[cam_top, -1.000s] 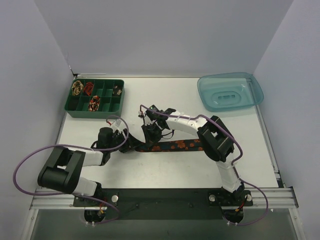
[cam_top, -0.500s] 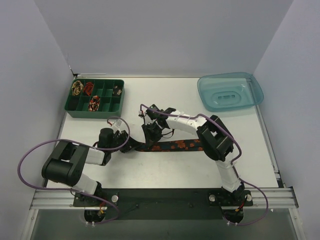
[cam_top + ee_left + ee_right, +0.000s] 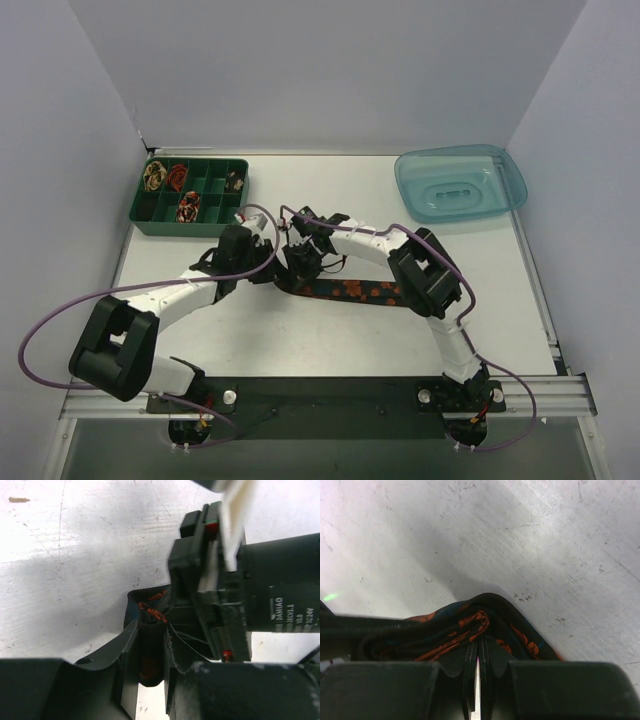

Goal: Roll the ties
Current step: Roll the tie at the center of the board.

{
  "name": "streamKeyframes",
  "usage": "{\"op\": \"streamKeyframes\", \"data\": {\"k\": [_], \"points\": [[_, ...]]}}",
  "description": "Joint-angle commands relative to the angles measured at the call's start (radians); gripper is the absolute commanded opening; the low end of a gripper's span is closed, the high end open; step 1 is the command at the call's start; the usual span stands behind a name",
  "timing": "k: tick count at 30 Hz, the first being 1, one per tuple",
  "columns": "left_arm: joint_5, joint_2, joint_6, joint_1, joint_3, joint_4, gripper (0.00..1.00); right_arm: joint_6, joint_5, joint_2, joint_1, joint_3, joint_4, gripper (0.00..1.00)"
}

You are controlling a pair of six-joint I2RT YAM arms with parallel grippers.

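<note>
A dark navy tie (image 3: pixel 355 290) with orange flowers lies flat at mid-table, its left end rolled up between the two grippers. My left gripper (image 3: pixel 272 272) comes in from the left and is shut on that roll. In the left wrist view the dark roll (image 3: pixel 150 655) sits squeezed between the left gripper's (image 3: pixel 150 635) jaws. My right gripper (image 3: pixel 300 268) points down at the same spot. In the right wrist view its jaws (image 3: pixel 479 640) are pressed together, with the tie's folds (image 3: pixel 445 630) gathered at their tips.
A green compartment tray (image 3: pixel 190 228) stands at the back left and holds several small rolled ties (image 3: pixel 189 207). A translucent teal tub (image 3: pixel 460 183) stands at the back right. Purple cables (image 3: pixel 60 310) loop off both arms.
My left arm has swung forward and right to the rolled end, and its gripper has closed on the roll. The right gripper has stayed shut at the roll.
</note>
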Motion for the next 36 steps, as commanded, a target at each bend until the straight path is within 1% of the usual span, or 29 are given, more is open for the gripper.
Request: {"op": "streamKeyframes", "data": {"k": [1,7,17,20,24,28,36], "points": [[-0.126,0.019,0.068,-0.108,0.135,-0.161,0.00,0.003,0.029,0.048,0.006,0.035,-0.012,0.03],[-0.149,0.052,0.058,-0.146,0.161,-0.169,0.00,0.006,0.029,0.054,0.002,0.035,-0.010,0.03],[-0.180,0.046,0.052,-0.155,0.167,-0.184,0.00,0.022,0.010,0.060,0.001,0.036,0.002,0.03],[-0.223,0.054,0.055,-0.155,0.175,-0.210,0.00,0.019,0.010,0.042,-0.001,0.032,0.002,0.03],[-0.313,0.058,0.071,-0.154,0.198,-0.298,0.00,0.017,0.004,-0.006,-0.013,0.009,0.000,0.03],[-0.372,0.043,0.087,-0.152,0.216,-0.361,0.00,0.014,-0.006,-0.061,-0.050,-0.017,0.000,0.03],[-0.418,0.046,0.101,-0.146,0.250,-0.430,0.00,-0.004,-0.003,-0.127,-0.109,-0.085,0.000,0.03]]}}
